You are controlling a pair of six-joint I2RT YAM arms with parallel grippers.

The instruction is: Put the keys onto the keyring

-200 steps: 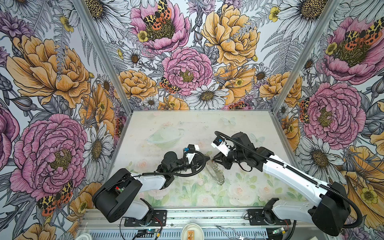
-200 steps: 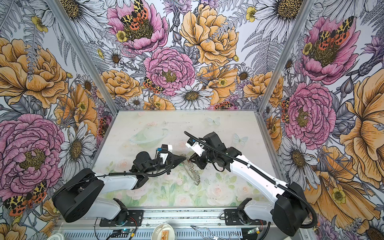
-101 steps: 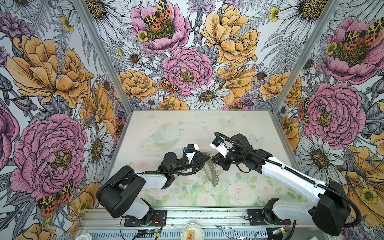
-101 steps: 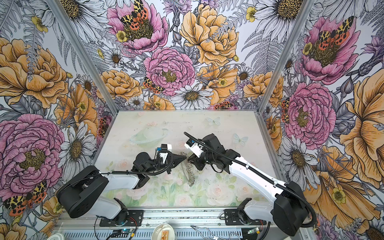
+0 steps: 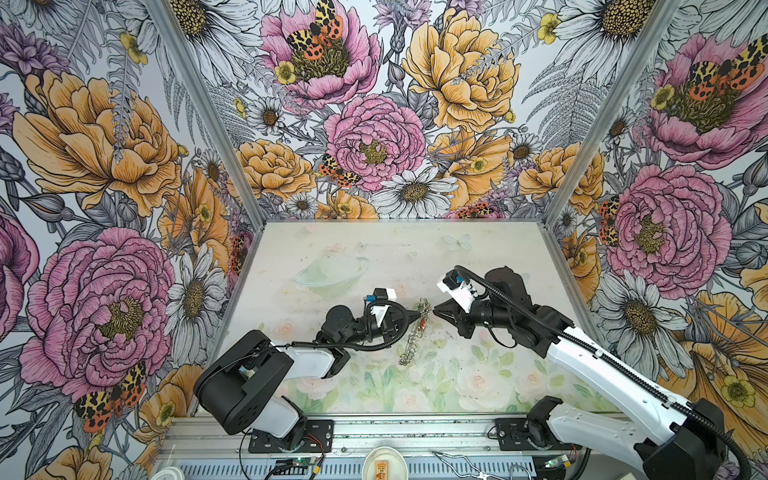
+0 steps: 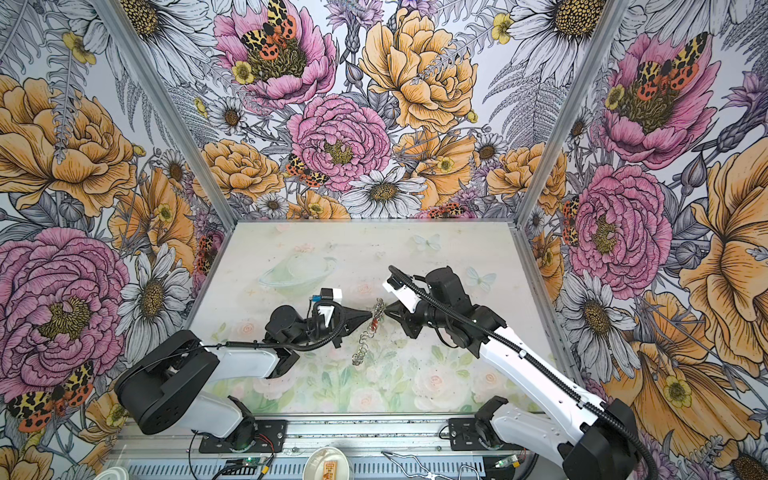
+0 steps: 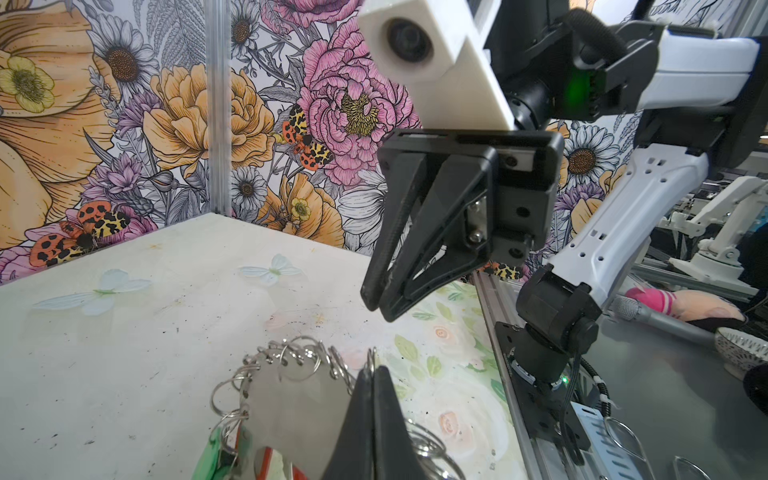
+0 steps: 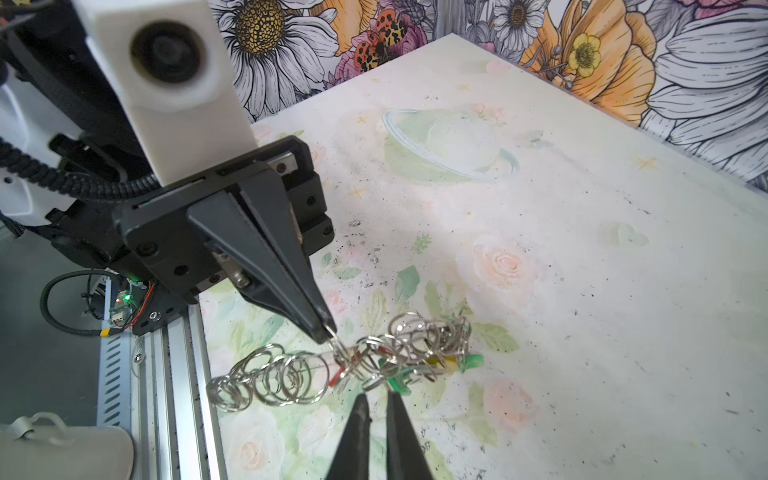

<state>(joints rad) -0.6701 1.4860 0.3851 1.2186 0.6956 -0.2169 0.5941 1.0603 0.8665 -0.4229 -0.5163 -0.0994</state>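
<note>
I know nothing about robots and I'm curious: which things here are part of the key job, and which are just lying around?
In the job: keyring, keys, left gripper pinching the ring, right gripper.
Lying about: white dish, bent wire, both past the table's front edge.

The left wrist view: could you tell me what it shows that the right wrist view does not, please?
Left wrist only: the right gripper from outside, jaws slightly apart, empty, and the grey face of the keyring. Right wrist only: the left gripper from outside, pinching a split ring, plus a yellow key cover. Both: the keyring, a green key cover, a red key cover.
</note>
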